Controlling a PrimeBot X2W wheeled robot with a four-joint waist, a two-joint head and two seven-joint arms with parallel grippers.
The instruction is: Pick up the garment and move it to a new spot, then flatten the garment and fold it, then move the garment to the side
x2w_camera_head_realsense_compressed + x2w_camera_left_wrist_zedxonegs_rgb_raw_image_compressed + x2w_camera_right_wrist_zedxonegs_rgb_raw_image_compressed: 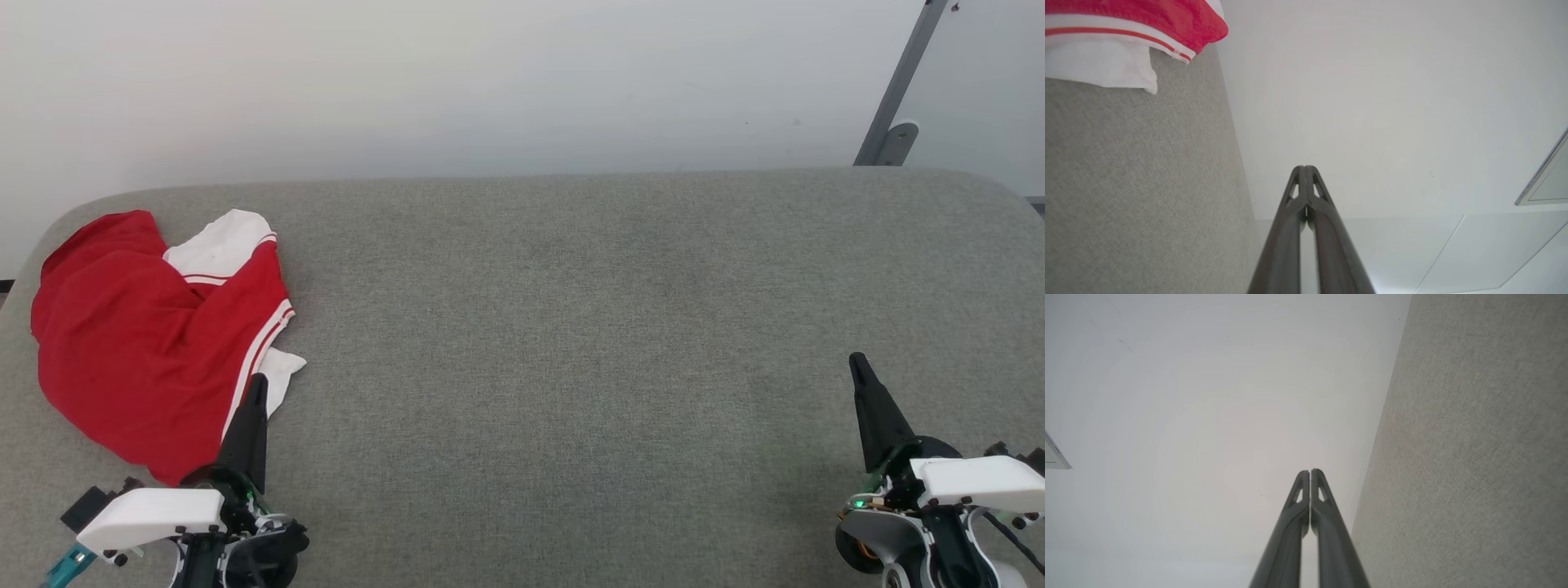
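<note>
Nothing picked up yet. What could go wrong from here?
1. The shirt lies bunched by the left edge of the table; a sideways drag could slide it off.
2. Both the left gripper and right gripper are shut; without opening, they would only push cloth.
3. Overlapped layers: a pinch may lift just a sleeve.

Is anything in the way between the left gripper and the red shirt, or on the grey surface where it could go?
Nothing visible does. The left gripper, jaws shut, sits right at the near edge of the garment, and nothing stands on the grey surface to its right.
</note>
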